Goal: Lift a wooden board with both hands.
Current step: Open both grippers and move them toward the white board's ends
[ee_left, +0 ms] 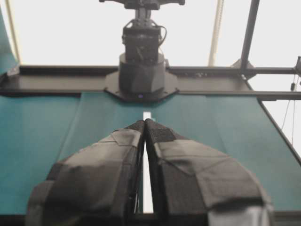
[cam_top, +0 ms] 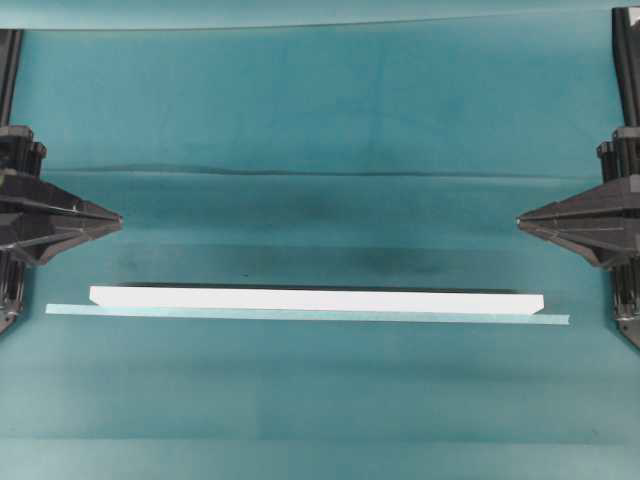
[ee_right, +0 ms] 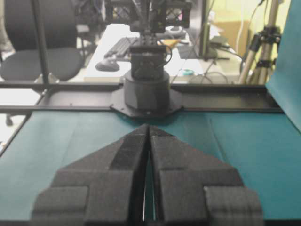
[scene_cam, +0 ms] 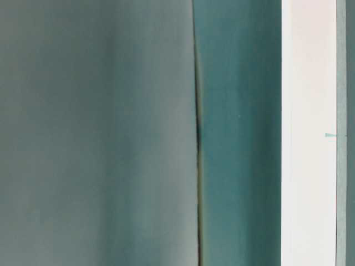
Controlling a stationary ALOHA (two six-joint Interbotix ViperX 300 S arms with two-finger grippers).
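Black padded fingers (ee_left: 113,174) fill the bottom of the left wrist view, their tips pressed together with nothing between them; the right wrist view shows the same, its fingers (ee_right: 183,174) meeting at a point. Beneath everything lies the teal cloth (cam_top: 320,110), covering the whole table in the overhead view, with a horizontal crease across the middle and a dark smudge near the centre. On it, in the lower half of the overhead frame, rests the wooden board (cam_top: 315,299), white, flat and level, running from near the left side almost to the right side, its ends cut at an angle. Just below it and touching its lower edge runs a thinner pale tape strip (cam_top: 300,314), reaching a little further at both ends. The left gripper (cam_top: 118,219) sits at the left edge and the right gripper (cam_top: 520,221) at the right edge, both above the board and well apart from it, tips pointing at each other.
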